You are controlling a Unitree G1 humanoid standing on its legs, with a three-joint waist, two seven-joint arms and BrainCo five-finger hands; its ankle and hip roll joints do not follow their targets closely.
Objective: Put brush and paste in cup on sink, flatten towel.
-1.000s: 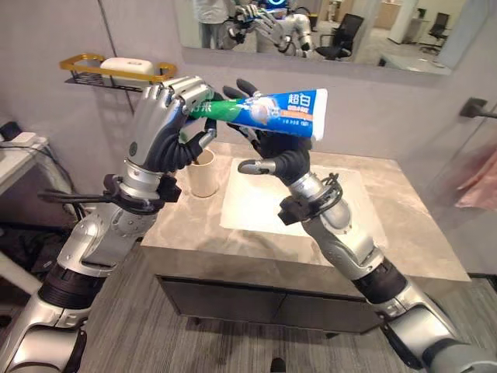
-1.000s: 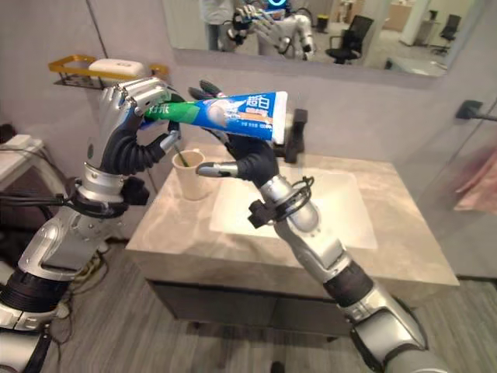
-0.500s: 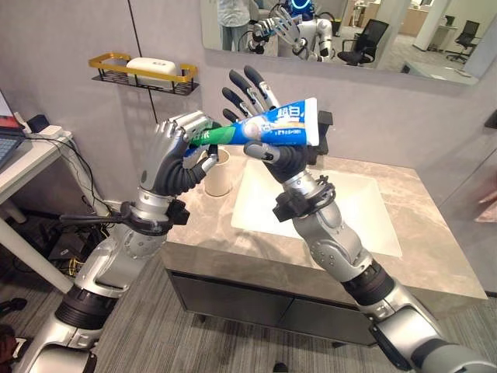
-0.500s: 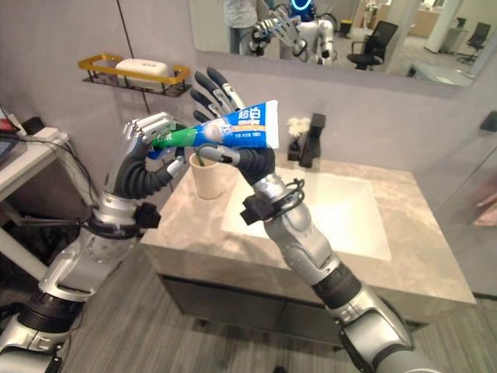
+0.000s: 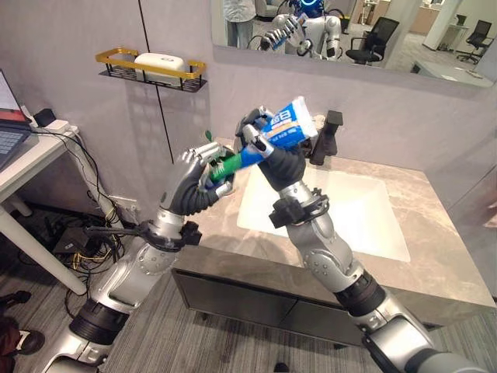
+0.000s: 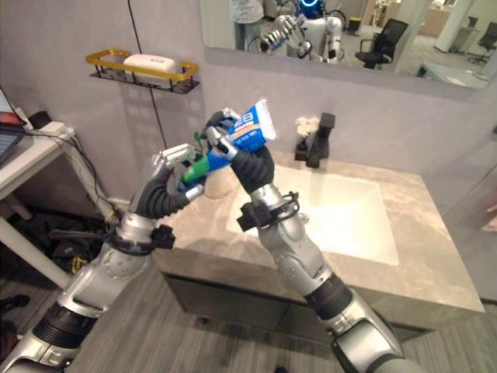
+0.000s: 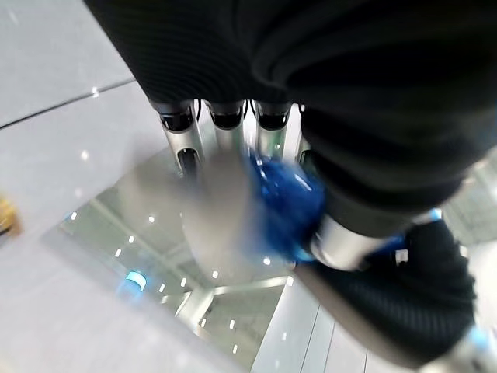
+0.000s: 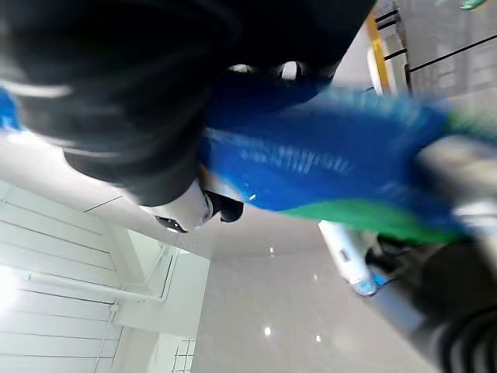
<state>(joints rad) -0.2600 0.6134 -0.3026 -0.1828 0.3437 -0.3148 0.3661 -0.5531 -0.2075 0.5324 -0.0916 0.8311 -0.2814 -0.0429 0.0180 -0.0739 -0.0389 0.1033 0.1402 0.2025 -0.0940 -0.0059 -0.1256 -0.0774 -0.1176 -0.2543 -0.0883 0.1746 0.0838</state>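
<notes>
Paste point(image 5: 268, 138) | blue-green tube | right hand point(image 5: 273, 152), left hand point(image 5: 200, 176) fingers curled round it

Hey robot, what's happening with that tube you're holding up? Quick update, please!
Both hands, left hand and right hand, shut on toothpaste tube, held above counter. Cup hidden behind hands. Nothing blocking.
</notes>
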